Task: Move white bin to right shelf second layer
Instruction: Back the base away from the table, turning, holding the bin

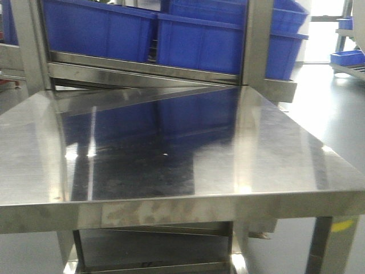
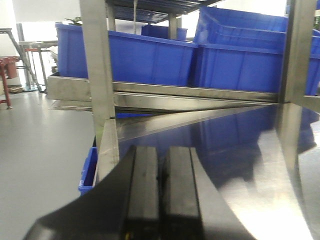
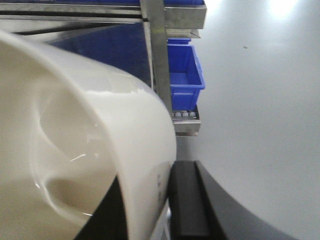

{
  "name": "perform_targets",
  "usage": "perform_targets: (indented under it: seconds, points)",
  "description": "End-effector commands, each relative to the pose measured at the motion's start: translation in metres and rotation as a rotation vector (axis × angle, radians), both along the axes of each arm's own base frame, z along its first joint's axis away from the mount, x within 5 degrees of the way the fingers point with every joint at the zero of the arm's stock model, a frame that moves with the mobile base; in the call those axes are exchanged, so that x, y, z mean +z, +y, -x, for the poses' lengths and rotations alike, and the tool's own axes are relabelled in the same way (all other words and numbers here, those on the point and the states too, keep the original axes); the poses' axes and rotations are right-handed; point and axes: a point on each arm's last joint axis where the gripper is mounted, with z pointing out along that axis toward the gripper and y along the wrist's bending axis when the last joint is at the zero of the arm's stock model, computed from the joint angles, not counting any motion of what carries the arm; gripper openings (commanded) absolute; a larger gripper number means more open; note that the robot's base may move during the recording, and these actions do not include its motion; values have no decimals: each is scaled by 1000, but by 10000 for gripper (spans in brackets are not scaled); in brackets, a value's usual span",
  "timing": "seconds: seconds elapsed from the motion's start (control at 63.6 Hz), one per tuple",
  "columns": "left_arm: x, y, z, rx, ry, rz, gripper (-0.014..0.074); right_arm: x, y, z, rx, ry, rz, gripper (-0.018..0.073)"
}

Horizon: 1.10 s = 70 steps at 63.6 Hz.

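Right end effector [image 3: 150,172] pinches one wall of the cream-white smooth plastic bin [image 3: 100,100], one finger inside and one outside, carrying it beside the steel rack post [image 3: 159,60]. The bin looks light, stiff and slick, so a rim pinch may slip. Left end effector [image 2: 159,150] is closed and empty.

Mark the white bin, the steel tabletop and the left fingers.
white bin [image 3: 142,125]: right wrist view, curved wall near the rim.
steel tabletop [image 1: 171,142]: front view, middle of the surface.
left fingers [image 2: 144,190]: left wrist view, left finger's top face.
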Motion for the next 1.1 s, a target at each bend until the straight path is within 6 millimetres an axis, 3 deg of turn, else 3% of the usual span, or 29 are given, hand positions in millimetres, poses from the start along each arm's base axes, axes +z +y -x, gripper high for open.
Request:
perform_targets:
  seconds: [0.0, 1.084]
  points:
    - [-3, 0, 0, 2, -65, 23, 85, 19, -1, -2, -11, -131, -6, 56]
    - [-3, 0, 0, 2, -65, 23, 85, 19, -1, -2, -11, -131, -6, 56]
